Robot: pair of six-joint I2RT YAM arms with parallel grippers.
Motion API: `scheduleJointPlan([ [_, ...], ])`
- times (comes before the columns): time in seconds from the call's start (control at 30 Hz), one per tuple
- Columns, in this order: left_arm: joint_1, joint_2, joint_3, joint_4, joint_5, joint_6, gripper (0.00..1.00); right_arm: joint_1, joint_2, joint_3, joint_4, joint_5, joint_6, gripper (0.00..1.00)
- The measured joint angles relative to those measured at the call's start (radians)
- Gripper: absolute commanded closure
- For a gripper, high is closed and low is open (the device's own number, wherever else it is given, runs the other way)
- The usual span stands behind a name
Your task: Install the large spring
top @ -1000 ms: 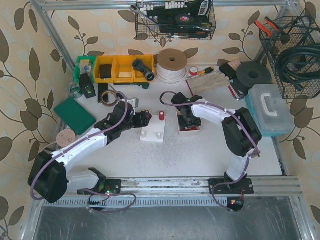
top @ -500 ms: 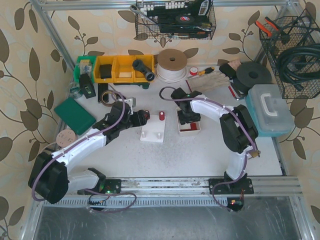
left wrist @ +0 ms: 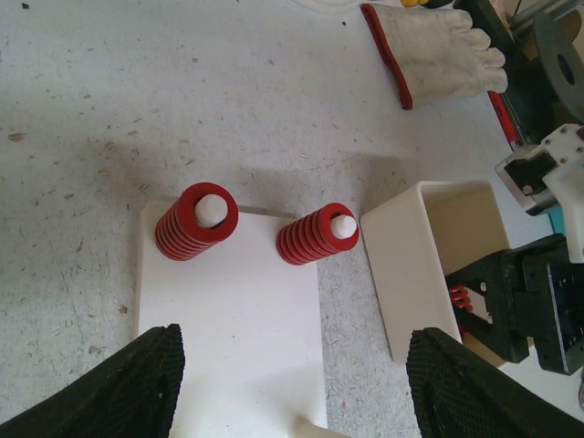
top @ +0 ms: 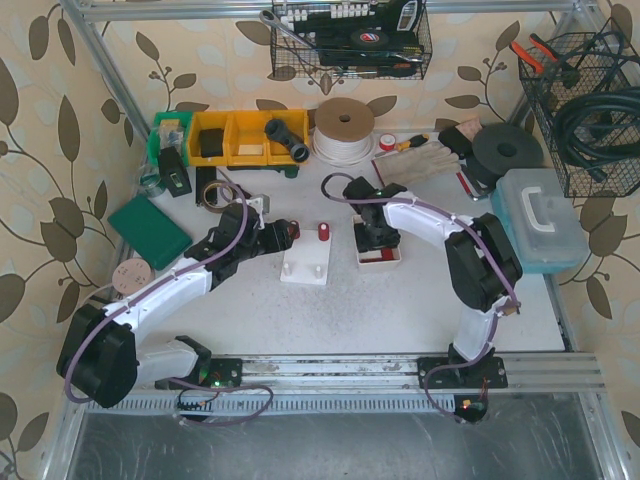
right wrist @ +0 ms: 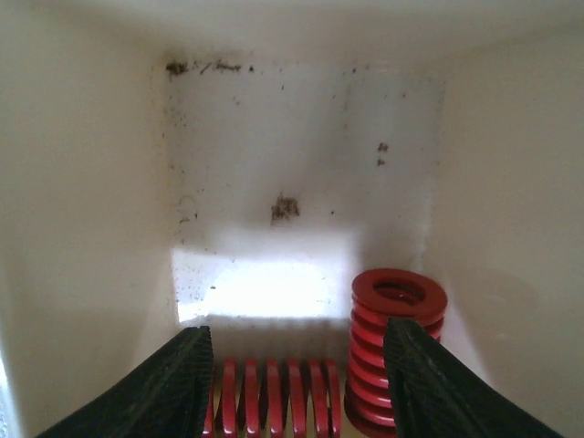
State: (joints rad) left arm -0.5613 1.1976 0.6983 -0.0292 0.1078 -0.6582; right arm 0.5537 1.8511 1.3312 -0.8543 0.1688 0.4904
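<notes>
A white base plate [left wrist: 242, 338] carries two pegs with red springs on them, a wider spring [left wrist: 195, 222] and a narrower spring [left wrist: 317, 234]. My left gripper [left wrist: 297, 339] hovers open over the plate with nothing between its fingers. It also shows in the top view as the left gripper [top: 283, 237]. My right gripper [right wrist: 297, 347] is down inside the white bin [right wrist: 82, 228], open. A red spring lying on its side [right wrist: 274, 397] sits between its fingers. An upright red spring [right wrist: 399, 306] stands by the right finger [right wrist: 433, 388]. Which one is the large spring I cannot tell.
The white bin [top: 380, 262] stands just right of the plate [top: 306, 268]. A white work glove [left wrist: 438, 46] lies behind it. Yellow bins [top: 245, 137], a tape roll [top: 344, 128], a green pad [top: 150, 230] and a clear toolbox [top: 540, 220] ring the work area.
The right arm shifted slightly over the bin and its jaws have narrowed a little. The left arm has not moved.
</notes>
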Motion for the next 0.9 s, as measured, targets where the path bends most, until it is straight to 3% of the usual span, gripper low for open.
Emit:
scheduleJointPlan([
  [0.9,0.0,-0.004,-0.031,0.032,0.039,0.002,0.31,0.014,-0.094,-0.066,-0.041,-0.032,0.051,0.47],
])
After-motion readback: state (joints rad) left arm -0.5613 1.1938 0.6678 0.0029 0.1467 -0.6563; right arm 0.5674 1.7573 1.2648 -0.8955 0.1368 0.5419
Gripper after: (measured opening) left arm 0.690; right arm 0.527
